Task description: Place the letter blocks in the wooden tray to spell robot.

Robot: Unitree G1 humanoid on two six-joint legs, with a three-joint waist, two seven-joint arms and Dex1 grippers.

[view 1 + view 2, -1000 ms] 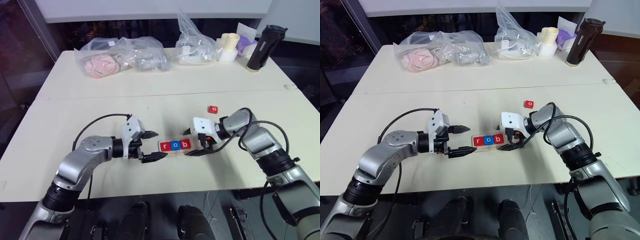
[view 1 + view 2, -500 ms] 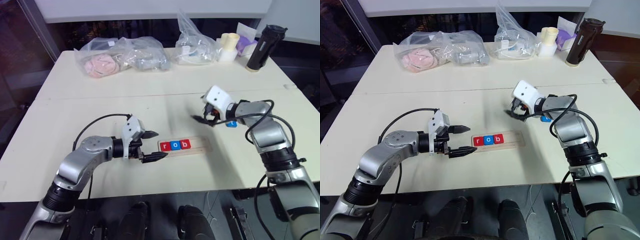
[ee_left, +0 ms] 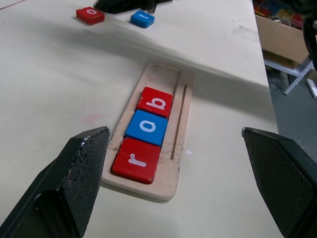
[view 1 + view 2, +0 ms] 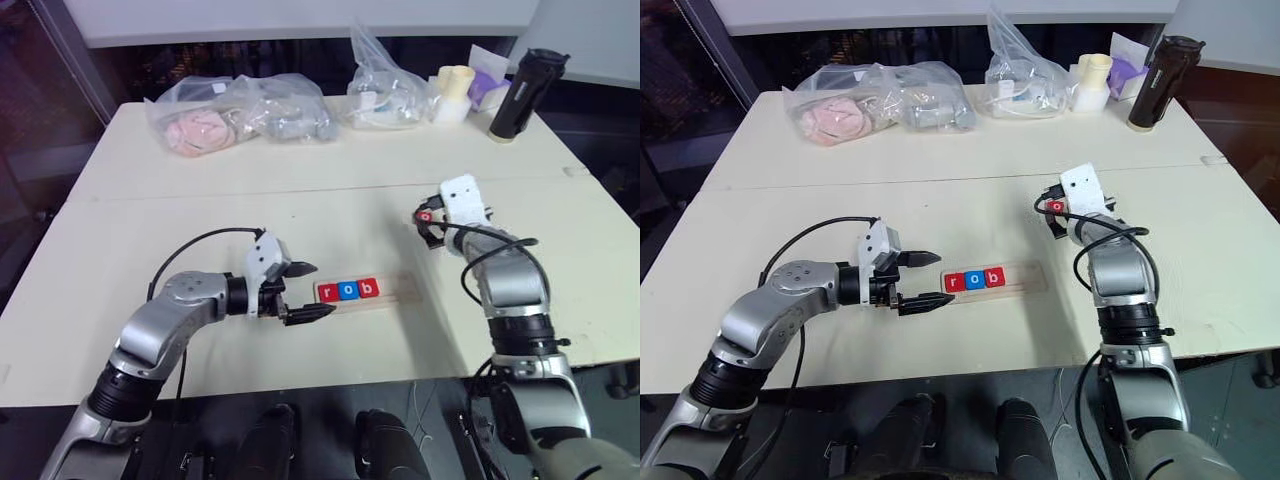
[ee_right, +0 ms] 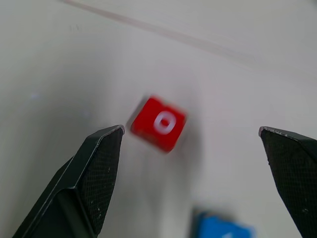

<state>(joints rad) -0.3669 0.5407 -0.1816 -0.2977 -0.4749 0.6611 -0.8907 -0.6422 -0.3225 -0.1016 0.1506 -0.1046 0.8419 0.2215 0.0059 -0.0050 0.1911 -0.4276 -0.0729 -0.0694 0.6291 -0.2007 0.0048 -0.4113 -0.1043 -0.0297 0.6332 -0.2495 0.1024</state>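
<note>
Your right gripper (image 5: 190,163) stands wide open and empty, hanging over the right half of the tabletop (image 4: 200,200), well in from its right edge, above a loose red tile marked o (image 5: 159,123). A blue tile (image 5: 220,232) lies just beside that red one on the bare surface; you cannot read its letter from the right wrist view.

Your left gripper (image 4: 303,290) is also wide open and holds nothing. It points along the near edge toward the left end of the wooden tray (image 4: 400,292), just short of it.

You see the tray lying flat near the middle of the tabletop, closer to the near edge than the far one, its long axis running left to right along that edge. It is a pale strip with a shallow slot. Three tiles sit in the slot's left part, touching one another: a red r (image 3: 136,159), a blue o (image 3: 146,127) and a red b (image 3: 155,102). Their white letters read left to right from your side. You see the tray's right part bare.
</note>
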